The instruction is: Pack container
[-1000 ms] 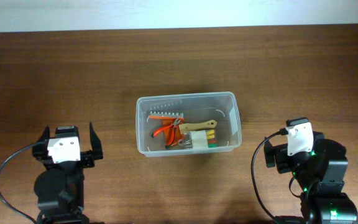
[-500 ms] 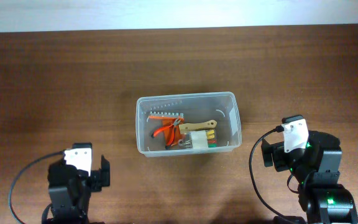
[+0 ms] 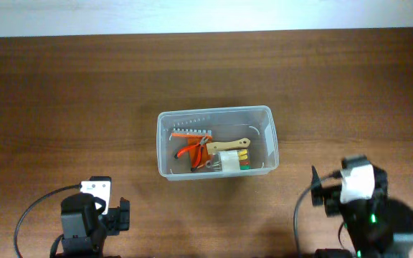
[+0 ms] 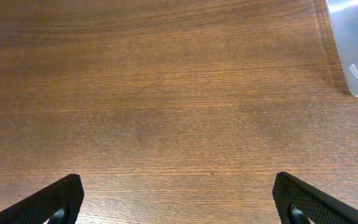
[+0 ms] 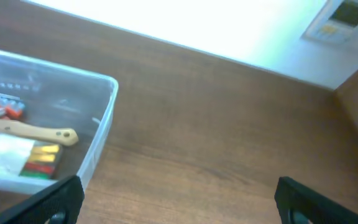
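The container, a clear plastic tub, stands at the table's middle. In it lie orange-handled pliers, a wooden-handled tool, a strip of bits and a white pack with coloured tips. A corner of the container shows in the left wrist view and its right end in the right wrist view. My left gripper is open and empty over bare wood at the front left. My right gripper is open and empty, to the right of the container.
The wooden table runs to a white strip along its far edge. In the right wrist view a pale wall and a wall panel lie beyond the table.
My left arm has drawn back toward the table's front edge and folded down. The container and its contents have not moved.
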